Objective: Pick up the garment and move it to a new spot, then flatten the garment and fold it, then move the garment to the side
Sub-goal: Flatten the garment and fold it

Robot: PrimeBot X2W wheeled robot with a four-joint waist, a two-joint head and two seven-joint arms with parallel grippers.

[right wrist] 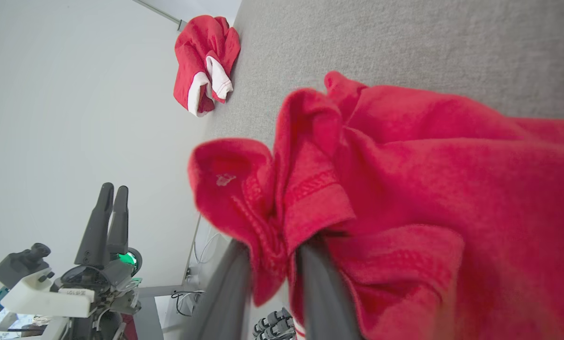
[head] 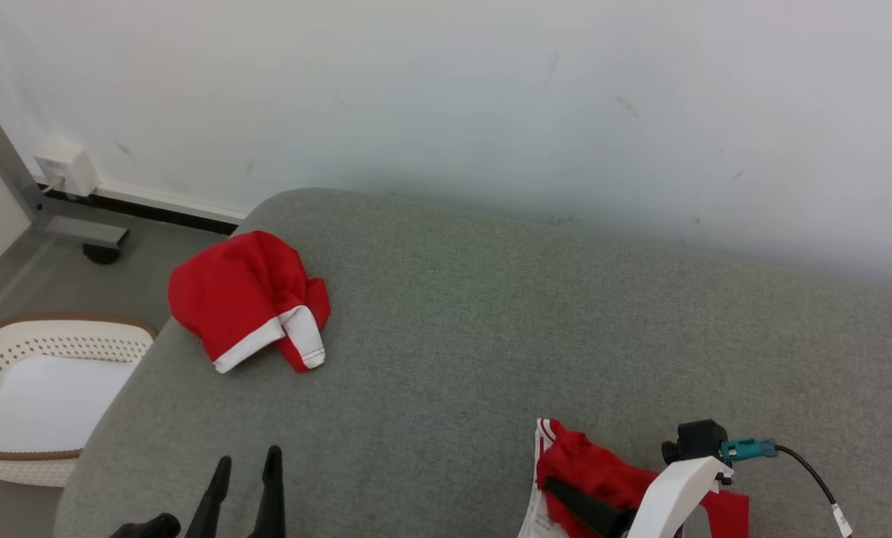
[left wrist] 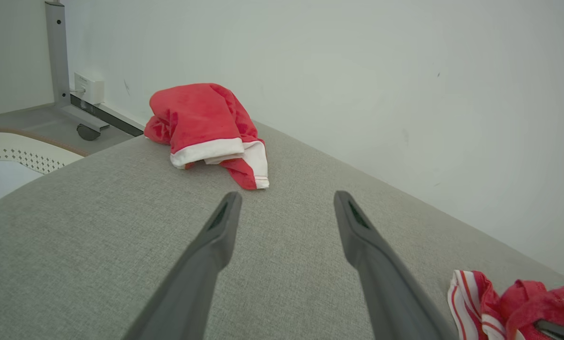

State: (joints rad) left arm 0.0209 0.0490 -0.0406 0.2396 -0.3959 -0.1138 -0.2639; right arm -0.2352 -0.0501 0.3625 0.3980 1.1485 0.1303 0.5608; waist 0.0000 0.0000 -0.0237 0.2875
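My right jaws pinch a bunched fold of the red garment [right wrist: 405,165] at the near edge of the grey cushion [head: 491,314], a hold fit for lifting it, while my left jaws, spread and empty, hover free for flattening.

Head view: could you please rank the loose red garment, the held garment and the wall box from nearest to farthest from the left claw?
1. Loose red garment: ahead of left claw.
2. Held garment: rightward, in right claw.
3. Wall box: far back-left.
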